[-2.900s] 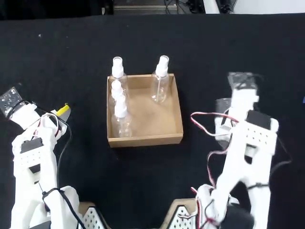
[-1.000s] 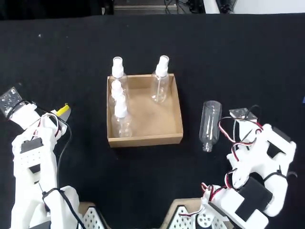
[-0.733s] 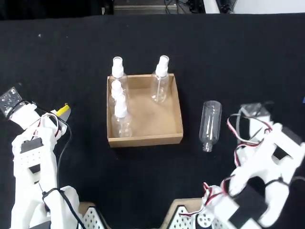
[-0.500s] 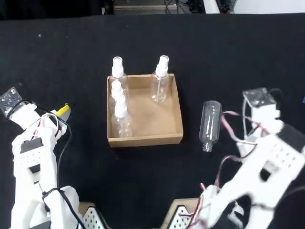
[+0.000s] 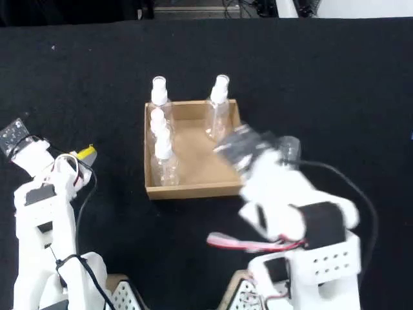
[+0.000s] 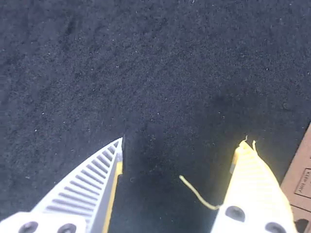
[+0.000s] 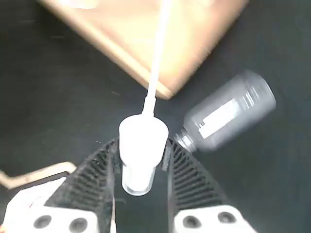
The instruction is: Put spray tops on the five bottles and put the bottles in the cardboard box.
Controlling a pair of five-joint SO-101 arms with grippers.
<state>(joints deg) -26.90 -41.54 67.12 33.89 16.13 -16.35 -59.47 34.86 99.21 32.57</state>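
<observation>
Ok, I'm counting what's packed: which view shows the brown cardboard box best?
The high view: nearly the whole brown cardboard box, interior included. The right wrist view catches one corner; the left wrist view, a sliver of wall.

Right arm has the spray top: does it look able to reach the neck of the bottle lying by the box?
Probably yes. The right claw holds the spray top close beside the bottle neck, over bare table outside the cardboard box, with nothing between them.

Legible text: "KEEP DRY". Small print on the cardboard box (image 6: 300, 177).
</observation>
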